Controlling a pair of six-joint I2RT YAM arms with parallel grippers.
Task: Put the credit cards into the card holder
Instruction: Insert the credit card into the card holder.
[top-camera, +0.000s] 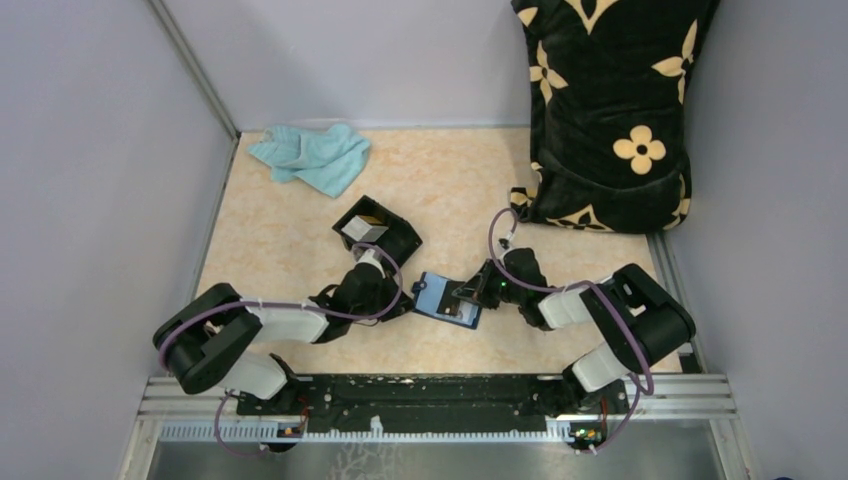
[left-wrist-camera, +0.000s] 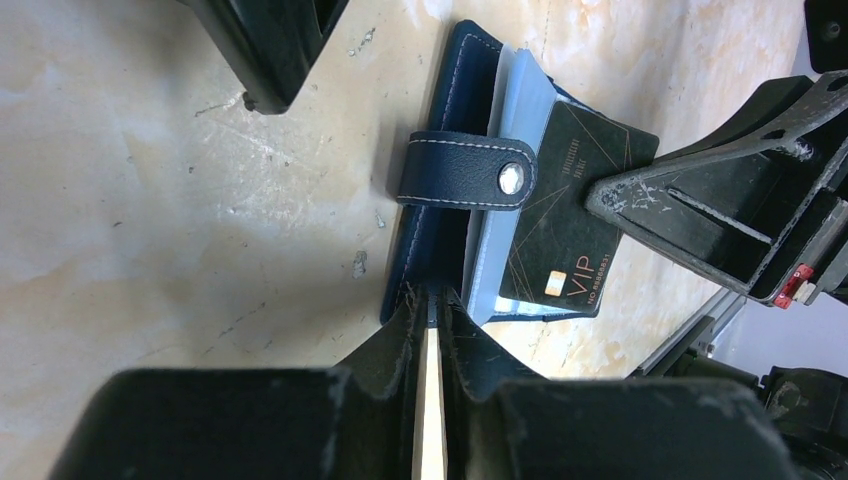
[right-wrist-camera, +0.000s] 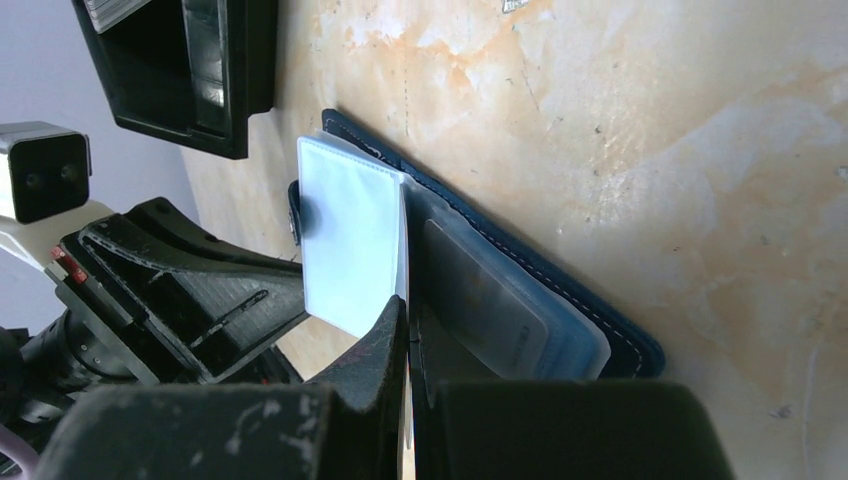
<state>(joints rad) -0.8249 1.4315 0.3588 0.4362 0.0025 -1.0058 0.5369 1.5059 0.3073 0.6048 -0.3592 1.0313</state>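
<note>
Clamps the edge of the open wallet (left-wrist-camera: 425, 250) in the left end effector; pinches a card with the right end effector (right-wrist-camera: 408, 320). Seems partway: one dark card (left-wrist-camera: 575, 220) inside, more cards (top-camera: 365, 228) in the box (top-camera: 400, 243) behind the wallet.

My left pincer (left-wrist-camera: 430, 300) and right pincer (right-wrist-camera: 408, 305) are matte black with pale grey scuffs. The card holder (left-wrist-camera: 440, 230) is dark navy with white stitching and a silver snap (left-wrist-camera: 511, 180). Its plastic sleeve (right-wrist-camera: 350, 240) is milky pale blue. A dark card (left-wrist-camera: 575, 225) is black with thin gold lines and orange lettering. The card (left-wrist-camera: 430, 410) shows a cream-yellow chip. The table (top-camera: 450, 180) is marbled cream and peach. A cloth (top-camera: 312, 157) is turquoise, a box (top-camera: 405, 243) is black, and a cushion (top-camera: 600, 60) is black with cream-yellow flowers.
</note>
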